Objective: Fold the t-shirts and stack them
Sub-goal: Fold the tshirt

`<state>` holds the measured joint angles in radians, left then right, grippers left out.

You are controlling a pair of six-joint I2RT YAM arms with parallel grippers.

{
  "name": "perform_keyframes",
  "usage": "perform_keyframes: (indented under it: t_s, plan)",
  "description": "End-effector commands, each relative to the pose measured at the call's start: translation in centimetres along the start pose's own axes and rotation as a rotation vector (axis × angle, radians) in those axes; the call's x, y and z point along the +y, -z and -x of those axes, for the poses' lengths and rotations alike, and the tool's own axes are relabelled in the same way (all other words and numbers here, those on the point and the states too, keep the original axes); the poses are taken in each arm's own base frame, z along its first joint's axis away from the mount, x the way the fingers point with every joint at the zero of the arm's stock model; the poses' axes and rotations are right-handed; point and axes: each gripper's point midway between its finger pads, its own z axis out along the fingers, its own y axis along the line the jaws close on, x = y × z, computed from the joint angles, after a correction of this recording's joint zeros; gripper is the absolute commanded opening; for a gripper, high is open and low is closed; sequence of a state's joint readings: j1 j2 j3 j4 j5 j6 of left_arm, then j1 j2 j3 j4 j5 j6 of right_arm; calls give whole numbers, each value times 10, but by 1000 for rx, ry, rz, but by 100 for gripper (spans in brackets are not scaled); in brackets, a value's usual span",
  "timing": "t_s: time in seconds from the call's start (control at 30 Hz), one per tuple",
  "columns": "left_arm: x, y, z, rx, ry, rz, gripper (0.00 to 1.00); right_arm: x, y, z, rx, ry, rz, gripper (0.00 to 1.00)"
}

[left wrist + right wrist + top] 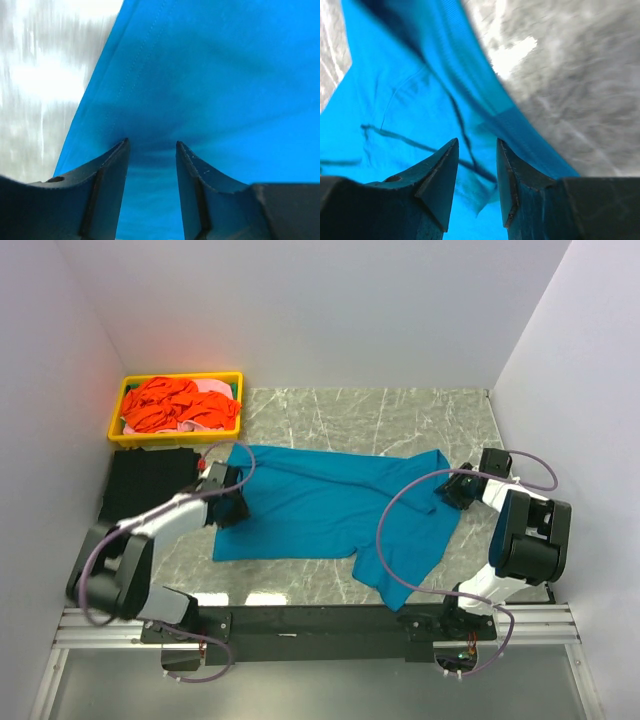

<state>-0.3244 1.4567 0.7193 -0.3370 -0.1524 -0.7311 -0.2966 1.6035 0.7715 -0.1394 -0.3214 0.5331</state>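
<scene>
Left claw point(151, 144): tips sunk in dark shadow on teal t-shirt point(225, 75); cloth pinched or only pressed, cannot tell. Right claw point(477, 142): same doubt at folded hem. Teal t-shirt cut off by edges in both wrist views; table point(35, 75) beside it smeared. Black t-shirt point(145, 480), left of teal t-shirt, partly under left arm point(170, 512). Heap point(175, 405) in yellow tray point(180, 375) behind teal t-shirt: separate shirts indistinguishable.
</scene>
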Motion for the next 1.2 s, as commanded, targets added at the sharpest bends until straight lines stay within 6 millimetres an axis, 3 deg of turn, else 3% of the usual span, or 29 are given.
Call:
perform_keyframes:
  t_s: [0.0,0.03,0.13,0.2,0.3,0.33,0.4,0.43,0.5,0.53,0.63,0.67,0.73,0.77,0.8,0.87,0.9,1.0,1.17]
  plan:
    - [30,21,-72,191,103,39,50,-7,4,20,-42,18,-49,44]
    - [36,25,-79,197,116,43,50,-4,5,23,-46,25,-39,44]
    - [33,44,-74,151,166,-6,53,7,7,33,-49,51,-6,44]
    - [25,57,-67,117,193,-63,55,12,10,37,-57,68,9,44]
    - [14,67,-45,47,207,-106,67,32,16,43,-83,110,105,44]
    - [5,75,-25,2,195,-133,69,43,17,42,-71,116,155,44]
    - [1,76,-3,-32,159,-129,75,54,16,49,-77,132,199,44]
    - [-7,83,25,-87,168,-149,77,59,15,49,-70,144,220,45]
    - [-5,76,48,-123,122,-113,79,66,11,58,-76,148,244,45]
    - [-11,81,72,-168,118,-123,79,68,9,59,-73,151,252,45]
    - [-22,70,111,-224,88,-119,80,80,4,69,-73,148,298,47]
    - [-27,58,119,-223,82,-120,79,85,1,72,-73,148,320,47]
    - [-39,54,140,-256,69,-138,78,94,0,82,-85,154,337,47]
    - [-41,40,142,-239,58,-126,78,91,-7,80,-61,148,326,47]
    - [-51,41,157,-267,46,-146,77,97,-6,85,-64,167,336,47]
    - [-55,22,162,-246,28,-128,77,97,-14,84,-40,170,330,47]
    - [-61,22,174,-271,11,-135,77,100,-15,87,-39,179,341,47]
    - [-64,6,187,-289,-10,-111,76,104,-20,85,-17,183,362,47]
    - [-65,-13,185,-275,-30,-105,69,102,-27,81,16,190,358,47]
